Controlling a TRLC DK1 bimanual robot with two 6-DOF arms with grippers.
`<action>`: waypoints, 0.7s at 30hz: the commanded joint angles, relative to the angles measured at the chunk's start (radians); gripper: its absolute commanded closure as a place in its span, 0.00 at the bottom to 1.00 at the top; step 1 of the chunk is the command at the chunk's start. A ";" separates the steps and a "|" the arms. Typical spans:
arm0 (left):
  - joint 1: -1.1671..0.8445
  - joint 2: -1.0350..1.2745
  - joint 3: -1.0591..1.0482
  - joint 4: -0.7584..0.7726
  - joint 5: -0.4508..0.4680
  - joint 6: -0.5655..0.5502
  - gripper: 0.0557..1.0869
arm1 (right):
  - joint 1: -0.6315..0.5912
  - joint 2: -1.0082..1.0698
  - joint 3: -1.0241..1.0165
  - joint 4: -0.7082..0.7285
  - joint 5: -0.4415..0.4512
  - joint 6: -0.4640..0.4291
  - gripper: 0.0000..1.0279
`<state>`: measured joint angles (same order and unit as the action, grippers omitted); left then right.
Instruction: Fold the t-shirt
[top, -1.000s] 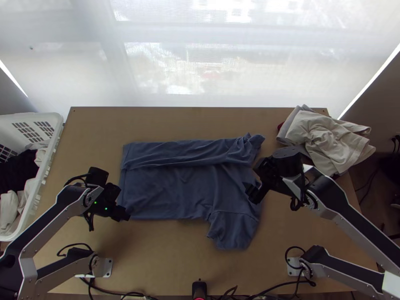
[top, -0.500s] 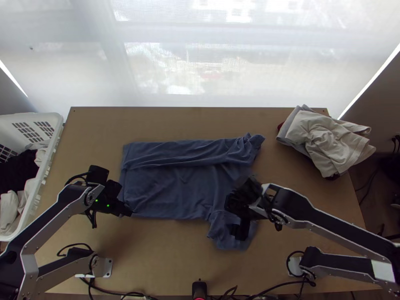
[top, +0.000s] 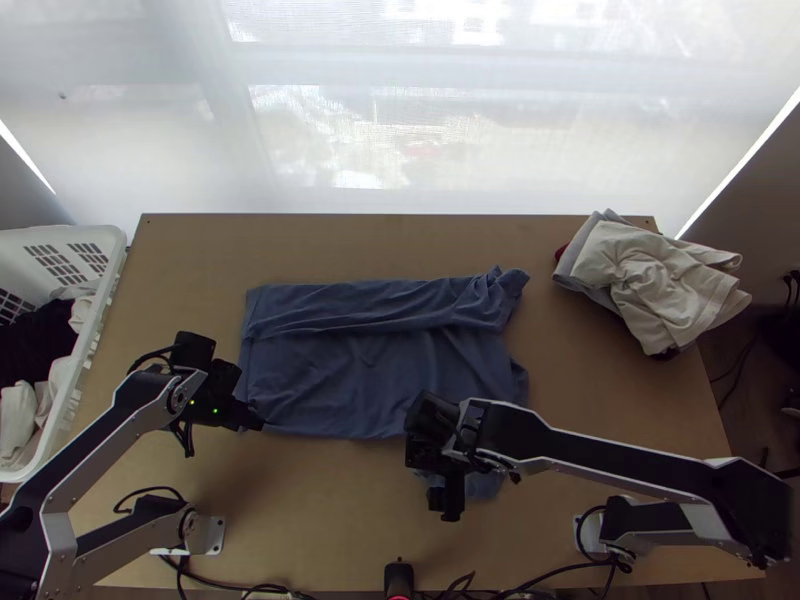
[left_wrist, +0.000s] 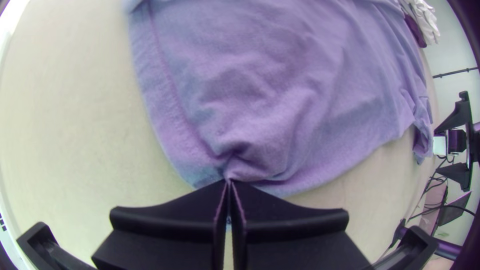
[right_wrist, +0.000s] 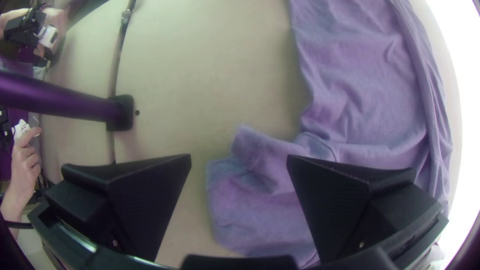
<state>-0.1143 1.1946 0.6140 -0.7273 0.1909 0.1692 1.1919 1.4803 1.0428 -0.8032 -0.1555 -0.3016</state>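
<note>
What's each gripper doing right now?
Left gripper: closed, pinching the blue fabric t-shirt near a corner of its hem.
Right gripper: open, holding nothing, above the shirt's near-side sleeve.

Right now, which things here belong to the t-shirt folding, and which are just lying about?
Folding job:
Blue cloth t-shirt, partly folded
Left black gripper, shut on its edge
Right black gripper, open above its sleeve

Lying about:
Rumpled beige-and-grey clothing pile
White slotted plastic basket holding clothes

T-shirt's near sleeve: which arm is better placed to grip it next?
Right, likely: the right gripper is open by the sleeve, while the left gripper is shut on the hem corner of the t-shirt.
</note>
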 joint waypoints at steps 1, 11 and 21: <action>0.004 0.007 0.021 0.000 0.001 0.007 0.97 | 0.012 0.080 0.014 0.082 -0.007 0.016 0.29; 0.036 -0.001 0.023 -0.023 -0.001 0.027 0.97 | -0.069 0.069 -0.069 0.185 0.011 0.019 0.97; 0.050 -0.013 0.013 -0.037 0.001 0.046 0.97 | -0.230 -0.051 -0.081 0.141 0.020 0.024 0.97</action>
<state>-0.0723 1.1896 0.6331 -0.7567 0.1913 0.2031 1.0546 1.4940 0.9726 -0.6407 -0.1421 -0.2806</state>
